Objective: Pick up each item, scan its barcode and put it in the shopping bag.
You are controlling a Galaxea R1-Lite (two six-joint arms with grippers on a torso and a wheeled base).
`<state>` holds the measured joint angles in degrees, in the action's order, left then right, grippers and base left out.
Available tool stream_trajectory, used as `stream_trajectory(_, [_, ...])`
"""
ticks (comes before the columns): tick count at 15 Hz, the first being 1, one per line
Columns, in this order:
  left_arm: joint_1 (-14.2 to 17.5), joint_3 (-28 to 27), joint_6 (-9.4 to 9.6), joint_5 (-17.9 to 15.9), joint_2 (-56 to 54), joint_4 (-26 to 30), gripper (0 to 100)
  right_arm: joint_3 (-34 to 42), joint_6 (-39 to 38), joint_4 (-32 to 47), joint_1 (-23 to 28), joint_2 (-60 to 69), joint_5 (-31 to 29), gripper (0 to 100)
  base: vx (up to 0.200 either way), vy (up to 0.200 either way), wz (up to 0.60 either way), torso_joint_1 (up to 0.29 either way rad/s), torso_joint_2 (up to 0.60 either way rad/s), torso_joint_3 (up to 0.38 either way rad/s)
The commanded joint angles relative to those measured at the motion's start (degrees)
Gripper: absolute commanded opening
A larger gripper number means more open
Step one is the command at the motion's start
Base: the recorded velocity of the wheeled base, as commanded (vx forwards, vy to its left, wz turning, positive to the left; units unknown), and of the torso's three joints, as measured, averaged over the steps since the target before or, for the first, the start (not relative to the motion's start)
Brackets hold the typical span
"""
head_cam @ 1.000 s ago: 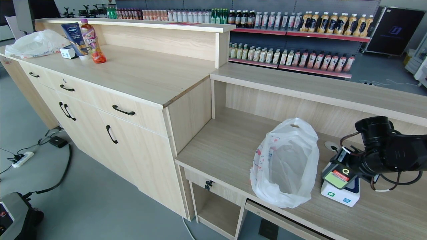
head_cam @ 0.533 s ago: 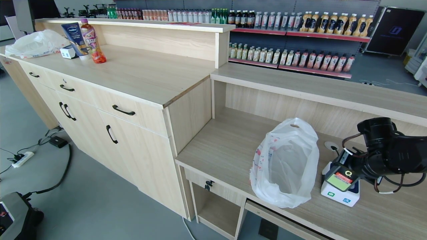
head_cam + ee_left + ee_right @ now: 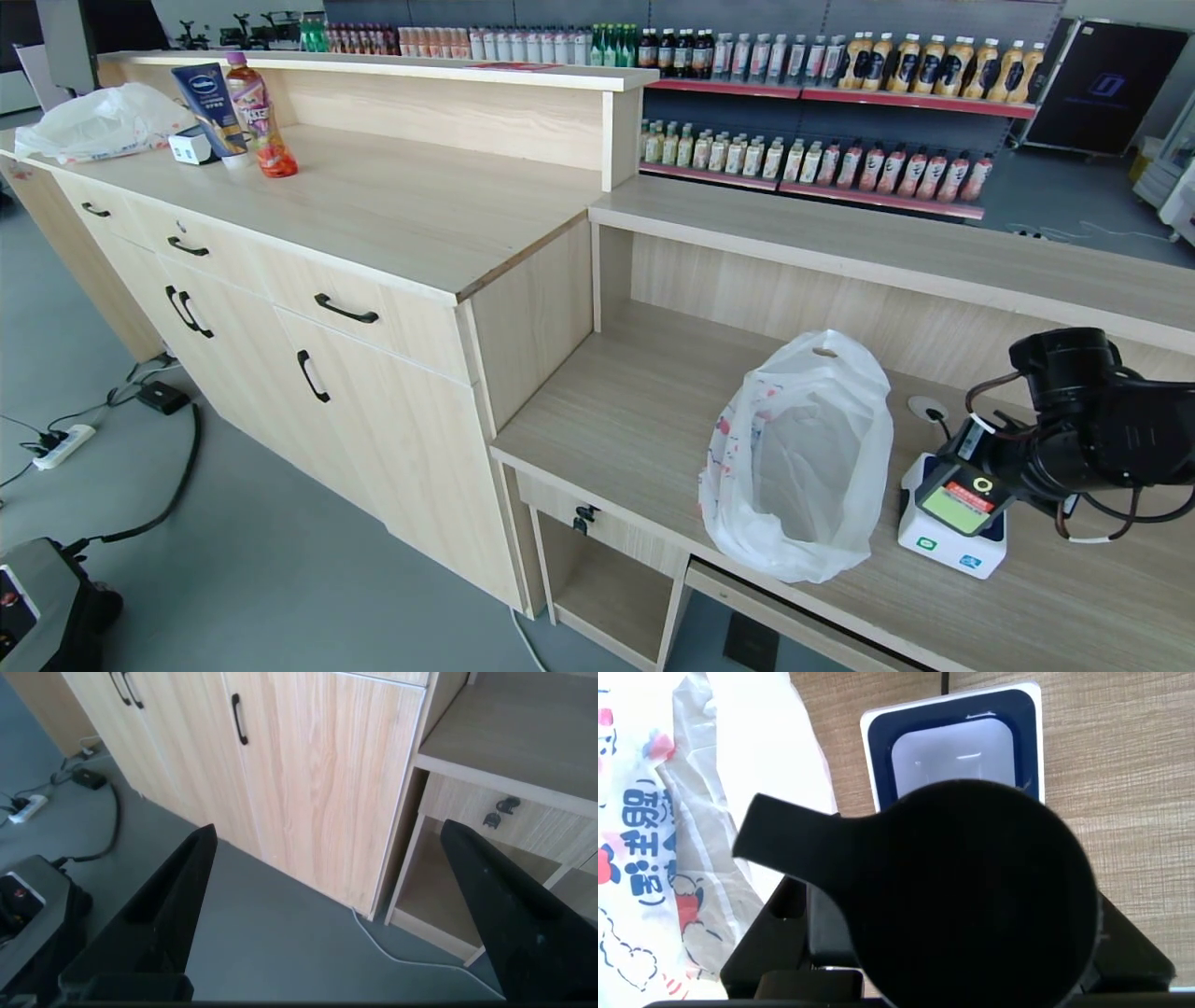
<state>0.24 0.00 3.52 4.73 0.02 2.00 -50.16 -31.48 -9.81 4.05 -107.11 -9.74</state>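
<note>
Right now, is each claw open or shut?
Left claw: open, empty.
Right claw: shut on a dark item above the scanner.

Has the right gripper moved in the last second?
Yes. The right gripper with its item drifted slightly right, away from the shopping bag, above the scanner.

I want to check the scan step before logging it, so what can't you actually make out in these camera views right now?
Barcode: right wrist view, the held item turns a dark round face to the camera; head view, its label is too small.
Scanner window: right wrist view, partly covered by the item.
Shopping bag contents: head view, folds of plastic hide its bottom.
</note>
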Motion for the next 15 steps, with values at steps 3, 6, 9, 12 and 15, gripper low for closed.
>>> stream_trajectory(3, [0.0,0.0,-0.01,0.0,0.0,0.0,100,-0.2,0.0,0.1,0.1,-0.1,0.1,0,0.000,0.000,0.00,0.000,0.00,0.000])
stream_trajectory(6, [0.0,0.0,-0.01,0.0,0.0,0.0,100,-0.1,0.1,0.1,0.1,0.9,0.0,0,0.000,0.000,0.00,0.000,0.00,0.000])
stream_trajectory(9, [0.0,0.0,-0.01,0.0,0.0,0.0,100,2.6,20.7,-3.6,-1.8,10.1,-5.0,0,0.000,0.000,0.00,0.000,0.00,0.000])
stream_trajectory(12, [0.0,0.0,-0.01,0.0,0.0,0.0,100,6.7,32.4,-19.8,-5.2,12.4,-7.8,0,0.000,0.000,0.00,0.000,0.00,0.000])
stream_trajectory(15, [0.0,0.0,-0.01,0.0,0.0,0.0,100,6.7,37.4,-27.5,-9.0,11.0,-7.4,0,0.000,0.000,0.20,0.002,0.00,-0.001])
